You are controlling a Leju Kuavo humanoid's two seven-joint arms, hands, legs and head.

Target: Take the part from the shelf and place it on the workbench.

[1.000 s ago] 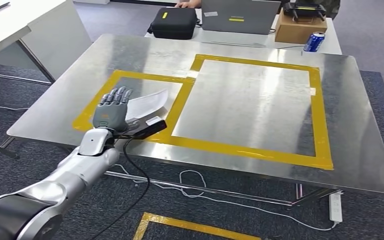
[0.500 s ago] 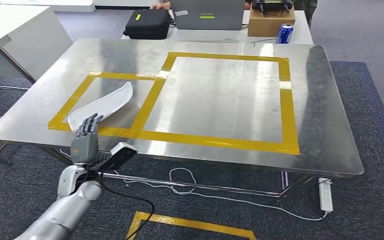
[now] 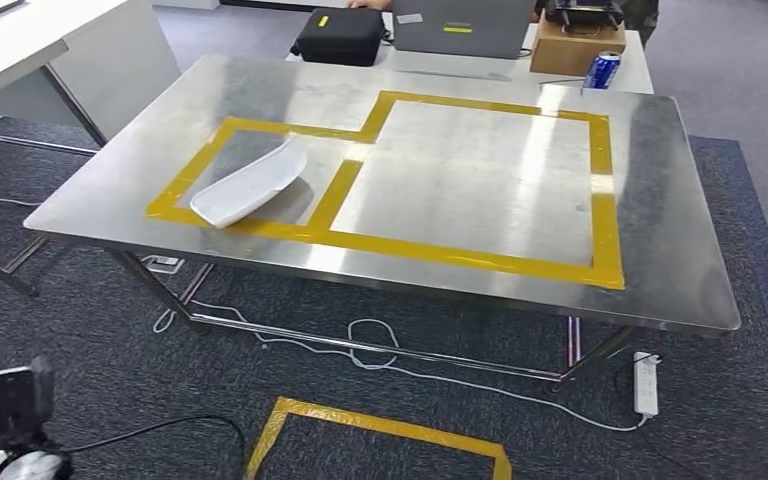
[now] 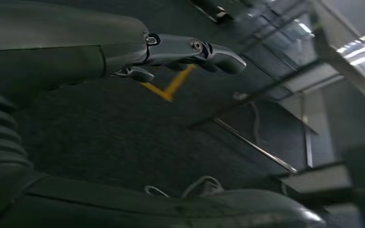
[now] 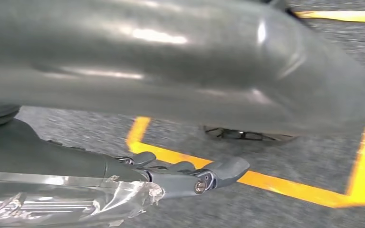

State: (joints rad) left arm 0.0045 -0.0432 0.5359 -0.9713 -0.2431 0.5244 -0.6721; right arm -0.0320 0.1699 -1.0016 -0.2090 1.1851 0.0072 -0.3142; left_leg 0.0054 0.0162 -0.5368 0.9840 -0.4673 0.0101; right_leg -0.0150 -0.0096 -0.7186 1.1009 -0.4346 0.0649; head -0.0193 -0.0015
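The white curved part (image 3: 250, 183) lies flat on the steel workbench (image 3: 480, 170), inside the smaller yellow-taped square at its left. Nothing touches it. My left arm hangs low beside me, its wrist (image 3: 15, 420) at the lower left corner of the head view, well below the table edge. In the left wrist view my left hand (image 4: 171, 50) has its fingers stretched out, the thumb (image 4: 180, 209) apart from them, and holds nothing. My right hand (image 5: 180, 175) hangs over the carpet with fingers extended and nothing in it.
Behind the workbench stand a black case (image 3: 342, 35), a laptop (image 3: 460, 25), a cardboard box (image 3: 575, 48) and a blue can (image 3: 601, 70). A white table (image 3: 40, 40) stands at the left. Cables (image 3: 380, 345), a power strip (image 3: 646, 385) and yellow floor tape (image 3: 380, 425) lie below.
My left hand has drawn back from the part, dropped below the table edge and now hangs at my side. The part stays on the workbench. The camera view has shifted.
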